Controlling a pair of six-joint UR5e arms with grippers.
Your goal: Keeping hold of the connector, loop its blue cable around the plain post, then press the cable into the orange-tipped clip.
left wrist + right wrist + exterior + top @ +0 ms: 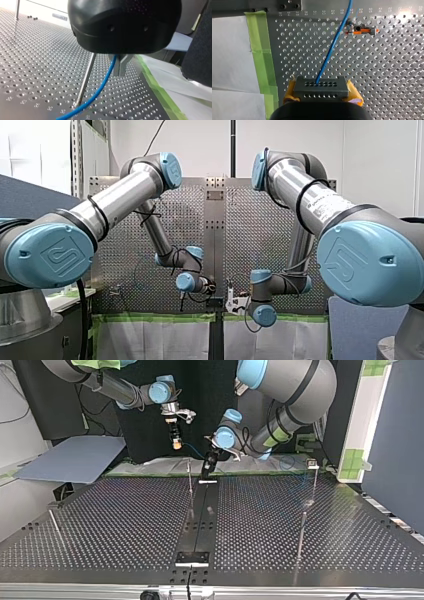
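Over the taped edge of the tabletop (387, 75), our right gripper (321, 94) has its fingers clamped on the connector (321, 87), with yellow pads (353, 93) against both short sides. The blue cable (332, 47) leaves a hole in the connector's face and runs straight ahead over the perforated surface. It passes just beside the end of the orange-tipped clip (361, 30); we cannot tell if they touch. Green tape (260, 50) lines the edge beside the connector, and a white sheet (229, 62) lies beyond it.

From the left wrist view, our left gripper (120, 67) hangs low over the tabletop near that same taped edge. The cable drops past it and curves by the foot of the plain post (85, 82), which stands just beside the gripper. We cannot tell whether this gripper is clenched or released.

Across in the top view, both grippers sit at the tabletop's far edge. The near half lies open, with thin posts (302, 535) well apart and a dark rail (200, 515) running down the middle.
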